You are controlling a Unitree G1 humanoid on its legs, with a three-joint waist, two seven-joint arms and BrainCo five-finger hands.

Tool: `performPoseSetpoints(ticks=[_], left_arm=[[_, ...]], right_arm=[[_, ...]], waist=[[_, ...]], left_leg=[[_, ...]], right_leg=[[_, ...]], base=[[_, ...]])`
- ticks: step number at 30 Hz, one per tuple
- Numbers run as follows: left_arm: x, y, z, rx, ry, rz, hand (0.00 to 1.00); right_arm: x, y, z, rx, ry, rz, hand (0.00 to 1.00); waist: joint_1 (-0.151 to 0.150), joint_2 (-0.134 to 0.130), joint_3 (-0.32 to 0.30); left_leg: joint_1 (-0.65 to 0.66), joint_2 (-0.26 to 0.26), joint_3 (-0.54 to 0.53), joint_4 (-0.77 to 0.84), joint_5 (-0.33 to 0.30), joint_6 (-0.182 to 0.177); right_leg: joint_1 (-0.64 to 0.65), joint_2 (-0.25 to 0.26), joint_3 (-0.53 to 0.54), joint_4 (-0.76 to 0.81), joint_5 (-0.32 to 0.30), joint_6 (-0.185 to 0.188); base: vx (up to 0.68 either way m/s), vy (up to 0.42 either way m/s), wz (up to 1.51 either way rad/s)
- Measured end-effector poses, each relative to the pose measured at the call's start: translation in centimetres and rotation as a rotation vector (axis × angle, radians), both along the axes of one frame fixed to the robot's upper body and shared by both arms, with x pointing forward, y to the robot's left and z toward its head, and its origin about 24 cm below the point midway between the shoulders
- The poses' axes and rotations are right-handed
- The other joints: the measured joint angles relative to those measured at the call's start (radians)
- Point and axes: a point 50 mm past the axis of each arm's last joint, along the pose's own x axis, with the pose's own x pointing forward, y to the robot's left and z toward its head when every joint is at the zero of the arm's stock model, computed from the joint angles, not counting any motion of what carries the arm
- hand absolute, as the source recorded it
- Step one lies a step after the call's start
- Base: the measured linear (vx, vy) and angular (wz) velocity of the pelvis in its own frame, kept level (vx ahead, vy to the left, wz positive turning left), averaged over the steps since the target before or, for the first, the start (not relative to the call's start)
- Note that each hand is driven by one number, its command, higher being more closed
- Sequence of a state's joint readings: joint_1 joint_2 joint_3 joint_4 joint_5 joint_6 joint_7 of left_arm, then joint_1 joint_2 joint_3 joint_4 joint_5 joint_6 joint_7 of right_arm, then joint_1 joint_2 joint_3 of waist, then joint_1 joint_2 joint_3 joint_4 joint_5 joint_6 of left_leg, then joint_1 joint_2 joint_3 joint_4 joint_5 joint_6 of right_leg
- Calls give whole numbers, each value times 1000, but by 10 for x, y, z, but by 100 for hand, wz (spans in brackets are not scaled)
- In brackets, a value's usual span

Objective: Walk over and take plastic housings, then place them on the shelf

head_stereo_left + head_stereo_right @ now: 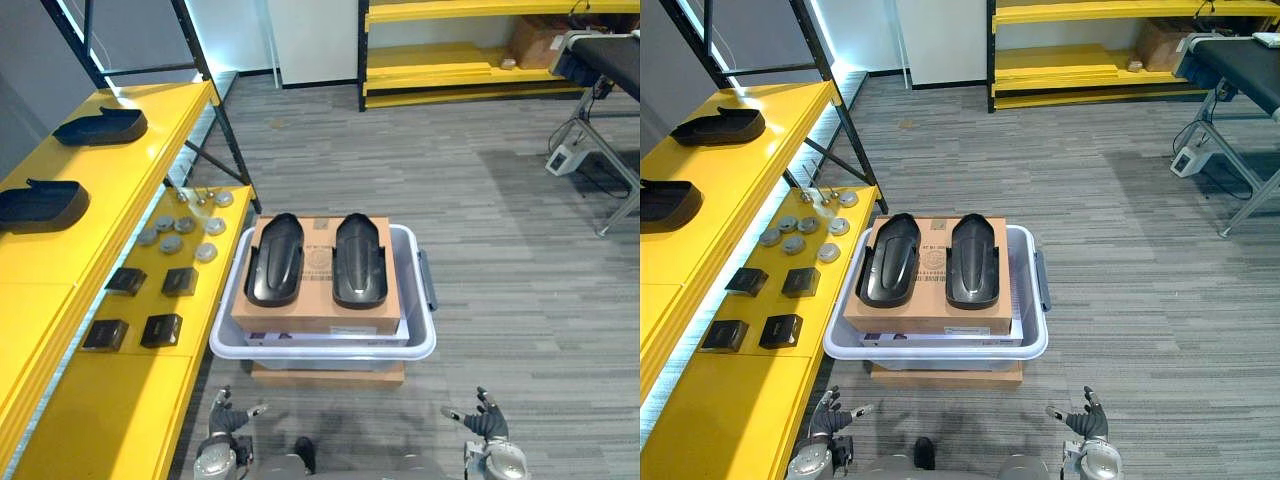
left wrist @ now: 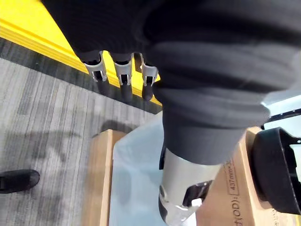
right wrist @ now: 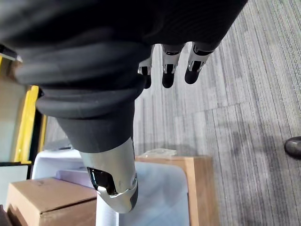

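My L robot hand [image 1: 228, 415] is low at the near edge of the head view, fingers spread and relaxed, thumb out, nothing in it. L wrist cam agrees: fingers [image 2: 123, 75] straight, w/ carpet and the shelf's yellow edge past them. My R robot hand [image 1: 483, 418] mirrors it on the other side, also spread wide and empty. In its wrist cam the fingers [image 3: 168, 70] hang straight over the floor [image 1: 500, 250]. Neither hand touches the bin; each is clear of it, one to either side of its near end.

Straight ahead, btwn the hands: a pale bin [image 1: 421, 335] on a flat cardboard box on the floor. A cardboard box [image 1: 318, 308] lies across the top of the bin. 2 black housings lie on the box side by side, lengthwise away from me: L housing [image 1: 275, 259] and R housing [image 1: 359, 260], w/ a narrow gap btwn them.

A yellow shelf [image 1: 110, 180] runs along my left. Its upper level carries 2 more: far shelved housing [image 1: 100, 127] and near shelved housing [image 1: 40, 205], apart from each other. On the lower level, just beside the bin, grey discs [image 1: 185, 225] sit in a cluster, w/ black blocks [image 1: 180, 281] nearer me in 2 rows
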State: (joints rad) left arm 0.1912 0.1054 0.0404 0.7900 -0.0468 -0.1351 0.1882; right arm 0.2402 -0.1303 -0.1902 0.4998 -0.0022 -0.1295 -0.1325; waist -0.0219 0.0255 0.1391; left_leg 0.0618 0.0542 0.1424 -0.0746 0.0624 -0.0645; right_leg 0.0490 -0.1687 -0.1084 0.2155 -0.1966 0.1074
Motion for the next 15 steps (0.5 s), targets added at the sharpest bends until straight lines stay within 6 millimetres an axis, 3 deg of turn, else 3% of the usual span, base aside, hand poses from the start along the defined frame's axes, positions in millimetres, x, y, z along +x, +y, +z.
performPoseSetpoints(ticks=[7,15], left_arm=[[-1,6,2,24,-3,-41,0],[-3,-1,2,3,-4,-83,0]], right_arm=[[43,0,69,-143,-336,75,0],[103,9,113,-274,-510,180,0]], waist=[[6,-34,-20],[17,-29,-19]], left_leg=[[6,1,-2,-18,1,0],[-6,-1,-33,-20,4,3]], right_leg=[[39,9,-3,-66,21,-4],[52,10,-36,-79,22,-4]], base=[[101,-14,1],[9,-8,12]])
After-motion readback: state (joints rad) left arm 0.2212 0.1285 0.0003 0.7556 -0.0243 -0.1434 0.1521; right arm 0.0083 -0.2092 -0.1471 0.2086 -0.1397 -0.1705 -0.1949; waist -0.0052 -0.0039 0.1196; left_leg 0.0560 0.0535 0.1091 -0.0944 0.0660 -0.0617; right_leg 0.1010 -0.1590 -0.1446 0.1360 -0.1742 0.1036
